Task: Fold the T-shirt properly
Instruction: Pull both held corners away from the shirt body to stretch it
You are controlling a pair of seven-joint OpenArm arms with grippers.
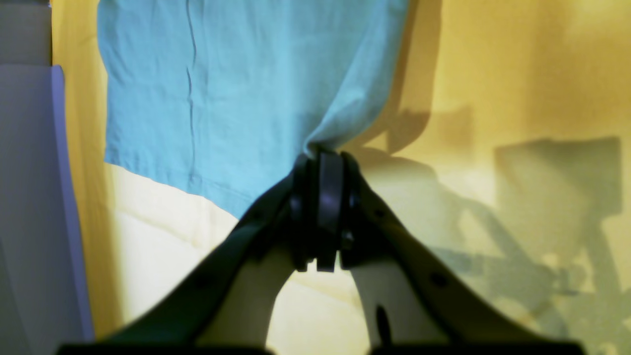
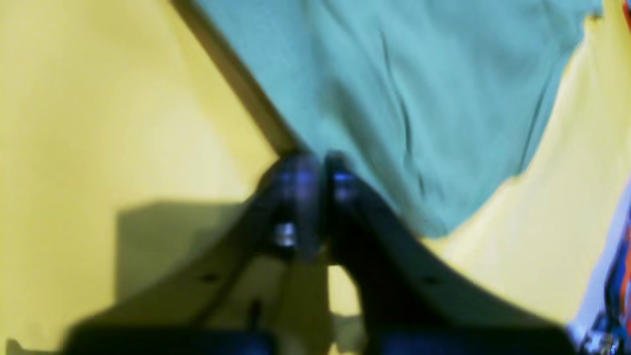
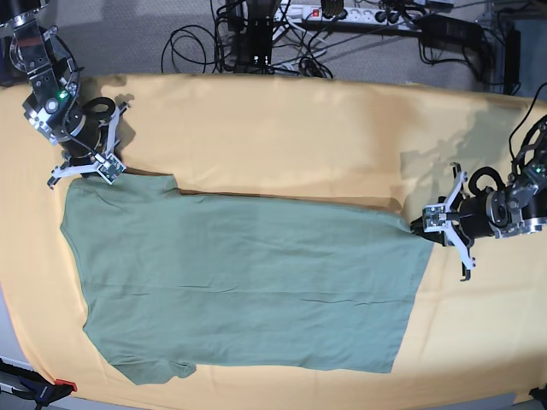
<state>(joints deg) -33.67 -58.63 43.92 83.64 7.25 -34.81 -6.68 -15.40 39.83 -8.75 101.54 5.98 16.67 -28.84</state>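
Note:
The sage-green T-shirt (image 3: 248,282) is held up by its upper edge over the yellow-orange cloth (image 3: 282,137), one sleeve at the bottom left. My left gripper (image 3: 420,226) is at the shirt's right upper corner. In the left wrist view it (image 1: 323,158) is shut on a pinched corner of the shirt (image 1: 222,88), which rises in a small peak. My right gripper (image 3: 85,175) is at the shirt's upper left corner. In the right wrist view it (image 2: 320,165) is closing on the shirt's edge (image 2: 419,98). The neck tag is not visible.
Cables and a power strip (image 3: 342,17) lie on the grey floor beyond the cloth's far edge. A pale grey surface (image 1: 29,197) borders the cloth in the left wrist view. A small red item (image 3: 64,386) sits at the bottom left corner.

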